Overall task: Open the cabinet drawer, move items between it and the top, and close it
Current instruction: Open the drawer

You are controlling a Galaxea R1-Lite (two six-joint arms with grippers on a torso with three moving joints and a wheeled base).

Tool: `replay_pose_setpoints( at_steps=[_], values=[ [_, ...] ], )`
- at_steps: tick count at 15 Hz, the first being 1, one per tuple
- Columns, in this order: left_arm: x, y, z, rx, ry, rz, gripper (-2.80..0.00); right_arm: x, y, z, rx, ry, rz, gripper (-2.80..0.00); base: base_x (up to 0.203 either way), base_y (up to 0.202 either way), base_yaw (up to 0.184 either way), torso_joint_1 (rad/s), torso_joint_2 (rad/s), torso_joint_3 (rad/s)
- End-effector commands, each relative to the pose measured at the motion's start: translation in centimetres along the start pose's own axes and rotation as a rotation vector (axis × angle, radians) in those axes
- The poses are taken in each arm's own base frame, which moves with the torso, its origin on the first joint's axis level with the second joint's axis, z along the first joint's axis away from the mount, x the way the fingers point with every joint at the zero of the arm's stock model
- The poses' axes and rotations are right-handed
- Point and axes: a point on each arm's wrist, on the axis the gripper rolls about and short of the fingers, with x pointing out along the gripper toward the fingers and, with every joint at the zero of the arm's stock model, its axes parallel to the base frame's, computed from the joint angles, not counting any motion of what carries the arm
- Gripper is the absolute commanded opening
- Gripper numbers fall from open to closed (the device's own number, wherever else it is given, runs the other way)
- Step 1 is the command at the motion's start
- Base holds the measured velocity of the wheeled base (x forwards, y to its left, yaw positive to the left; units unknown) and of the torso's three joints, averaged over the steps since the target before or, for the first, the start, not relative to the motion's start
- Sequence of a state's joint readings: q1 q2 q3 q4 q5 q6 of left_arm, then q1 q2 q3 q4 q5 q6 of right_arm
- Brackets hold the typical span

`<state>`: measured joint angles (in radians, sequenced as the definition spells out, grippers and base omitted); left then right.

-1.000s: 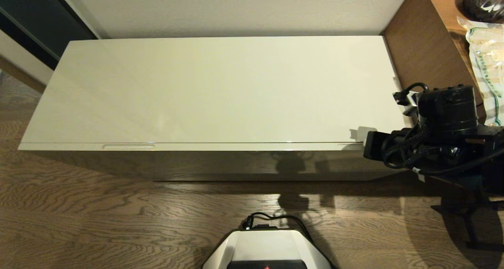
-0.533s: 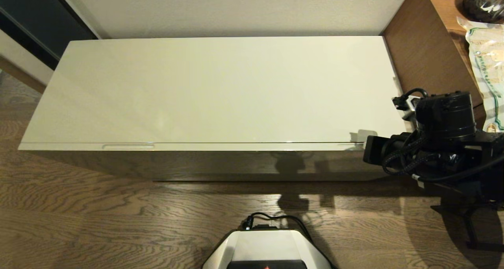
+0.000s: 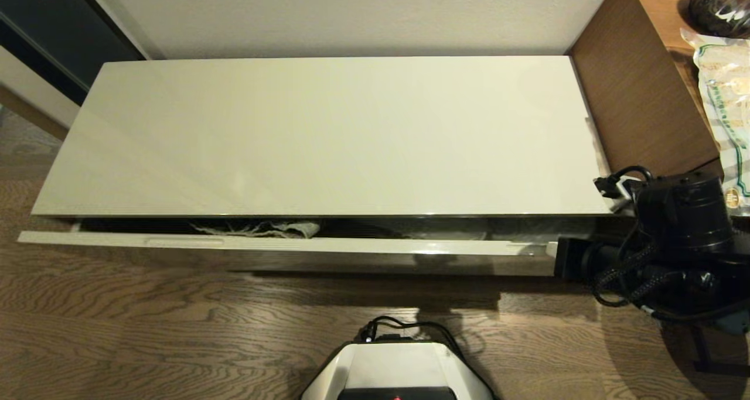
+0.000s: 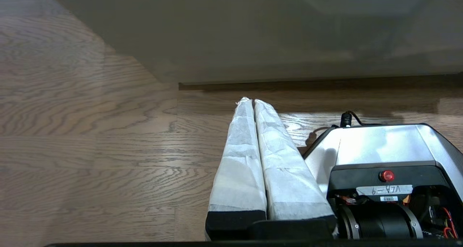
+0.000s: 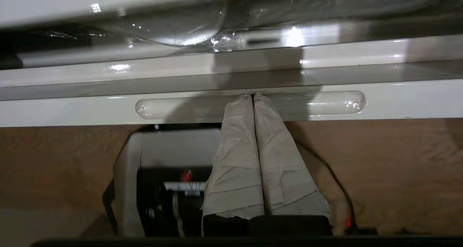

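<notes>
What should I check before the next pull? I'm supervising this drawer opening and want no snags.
1. Right gripper seated in the oblong notch: ok, closed fingertips sit at its middle.
2. Cabinet drawer moving freely: ok, a narrow gap shows below the top.
3. Drawer open enough to reach inside: not ok, only a slit.
4. Contents clear of the gap: cannot tell; pale fabric lies close under the top's edge.
5. Left gripper out of the way: ok, closed, low over the floor by the robot's base.
6. Top free for items: ok.
</notes>
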<state>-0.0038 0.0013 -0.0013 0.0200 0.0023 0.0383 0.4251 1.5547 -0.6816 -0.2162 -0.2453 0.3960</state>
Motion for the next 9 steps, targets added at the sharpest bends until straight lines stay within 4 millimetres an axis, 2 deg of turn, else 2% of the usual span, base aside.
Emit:
replay_pose_setpoints(
  at_steps=[1, 6, 9],
  values=[
    [0.0, 0.0, 0.0, 0.0, 0.001, 0.0, -2.8, -2.5, -0.6, -0.2, 0.01, -0.029, 0.018, -2.8, 0.0, 0.0, 0.0, 0.0, 0.0, 0.0],
    [0.0, 0.0, 0.0, 0.0, 0.0, 0.0, -2.8, -9.0, -2.7, -1.6, 0.002, -0.021, 0.043, -2.8, 0.0, 0.0, 0.0, 0.0, 0.0, 0.0],
    [0.0, 0.0, 0.0, 0.0, 0.001, 0.0, -2.8, -13.3, -4.8, -3.5, -0.004, -0.001, 0.039, -2.8, 0.0, 0.0, 0.0, 0.0, 0.0, 0.0]
  ],
)
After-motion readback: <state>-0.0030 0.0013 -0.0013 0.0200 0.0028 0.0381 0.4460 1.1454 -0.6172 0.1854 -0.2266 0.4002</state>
